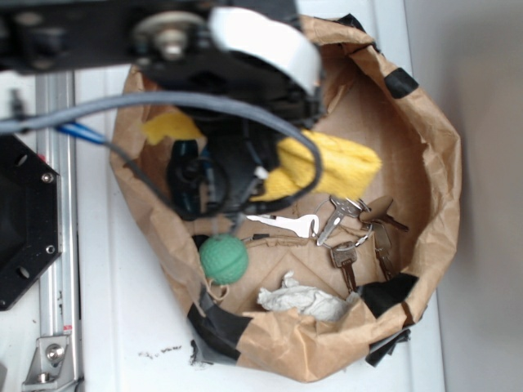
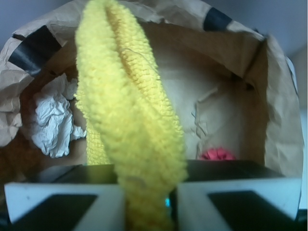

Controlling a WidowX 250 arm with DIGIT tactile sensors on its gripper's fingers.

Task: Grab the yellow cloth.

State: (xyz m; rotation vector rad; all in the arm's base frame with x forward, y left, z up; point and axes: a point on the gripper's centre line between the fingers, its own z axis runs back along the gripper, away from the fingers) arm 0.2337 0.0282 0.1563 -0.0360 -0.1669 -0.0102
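- Gripper [image 2: 149,202] fills the wrist view, jaws pinched tight on a fold of the yellow cloth [image 2: 130,120], which rises between them as a ridge.
- Grip looks secure; best play now is a straight lift, keeping the squeeze on so the terry doesn't slip.
- Paper bag [image 1: 433,163] holds the lot: cloth, keys [image 1: 359,224], green ball [image 1: 223,259], white tissue wad [image 1: 306,300], red paper wad [image 2: 217,154].

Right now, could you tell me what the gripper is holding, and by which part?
The gripper pinches the yellow cloth at a bunched fold.
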